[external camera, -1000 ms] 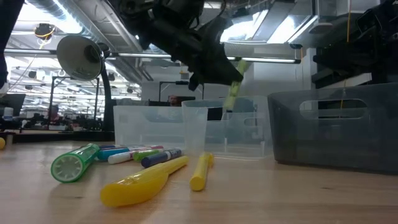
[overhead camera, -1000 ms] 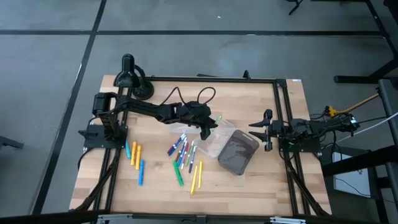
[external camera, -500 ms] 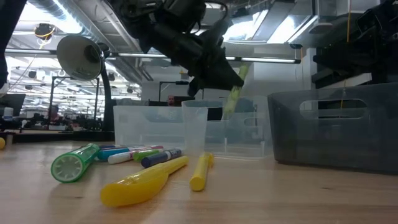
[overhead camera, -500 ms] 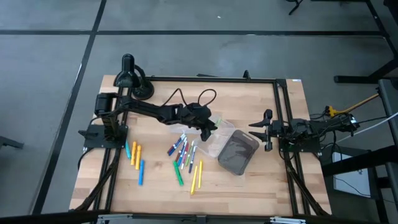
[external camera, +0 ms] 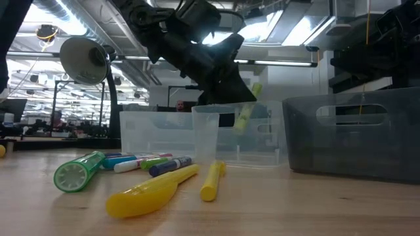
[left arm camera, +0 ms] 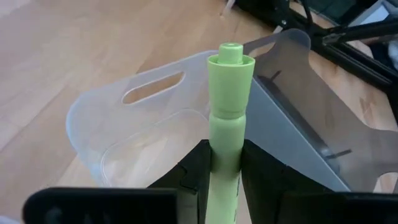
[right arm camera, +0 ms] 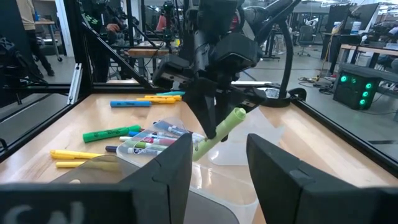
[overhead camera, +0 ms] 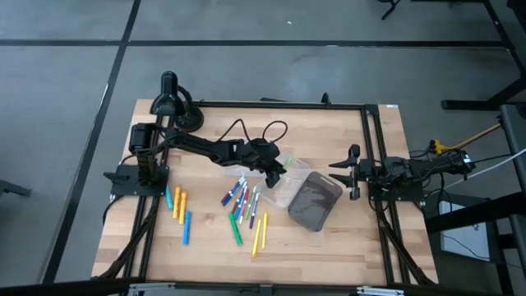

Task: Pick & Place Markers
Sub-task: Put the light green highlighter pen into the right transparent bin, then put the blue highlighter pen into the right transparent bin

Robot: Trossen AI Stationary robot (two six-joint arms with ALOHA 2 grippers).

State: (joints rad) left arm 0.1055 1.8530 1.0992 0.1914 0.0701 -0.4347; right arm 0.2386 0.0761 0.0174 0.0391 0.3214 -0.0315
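Nearest us in the low view, loose markers (external camera: 152,189) lie on the tabletop (external camera: 275,210). Beyond, we note the left claw (left arm camera: 225,163) clamping a lime marker (left arm camera: 226,118), tilted over the clear tray (left arm camera: 134,134). Beside it, a grey bin (external camera: 357,134). Right claw (overhead camera: 352,172) idle, fingers partly open, at the right edge.

Illumination is bright and even, from overhead ceiling strip lights (external camera: 275,26) that glare in the low view. The worktop (overhead camera: 329,131) shows only soft shadows. Nearest yellow marker (external camera: 147,193) and right claw (right arm camera: 217,180) are blurred.
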